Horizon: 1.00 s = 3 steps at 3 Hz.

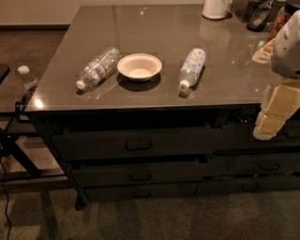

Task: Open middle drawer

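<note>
The middle drawer [108, 174] is the wide dark drawer with a medium-height front in the left stack under the counter. Its small rectangular pull handle [140, 176] sits at the centre, and the front looks closed. A taller-fronted drawer [93, 146] is above it and a slimmer one [112, 191] below. My gripper [266, 131], yellowish below a white arm [288, 44], hangs at the right edge of the view in front of the counter's upper right drawers. It is well right of and above the middle drawer's handle and touches nothing.
On the grey countertop [154, 33] lie two plastic bottles [98, 68] [192, 68] and a white bowl [139, 66]. A white jug [215, 8] and dark items stand at the back right. A small bottle [27, 78] and a black frame stand at left. A second drawer stack [262, 165] is at right.
</note>
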Each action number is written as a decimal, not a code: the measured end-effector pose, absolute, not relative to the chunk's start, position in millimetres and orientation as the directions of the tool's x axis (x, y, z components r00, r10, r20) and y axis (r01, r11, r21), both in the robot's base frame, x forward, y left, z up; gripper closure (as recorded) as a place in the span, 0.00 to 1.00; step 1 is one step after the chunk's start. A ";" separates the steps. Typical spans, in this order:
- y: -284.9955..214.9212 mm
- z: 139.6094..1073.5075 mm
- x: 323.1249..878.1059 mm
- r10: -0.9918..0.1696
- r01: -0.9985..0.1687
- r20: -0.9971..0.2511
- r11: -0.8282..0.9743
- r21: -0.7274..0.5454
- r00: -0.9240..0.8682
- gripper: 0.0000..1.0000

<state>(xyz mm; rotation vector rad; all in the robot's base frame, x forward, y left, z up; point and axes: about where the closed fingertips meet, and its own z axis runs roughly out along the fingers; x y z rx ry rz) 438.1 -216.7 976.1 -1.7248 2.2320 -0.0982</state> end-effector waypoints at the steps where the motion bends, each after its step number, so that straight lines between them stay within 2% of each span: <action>1: -216.6 976.1 438.1 -0.953 -0.931 -0.207 0.270 -0.245 -0.222 0.00; 3: -191.9 902.2 409.5 -0.940 -0.943 -0.231 0.292 -0.161 -0.252 0.00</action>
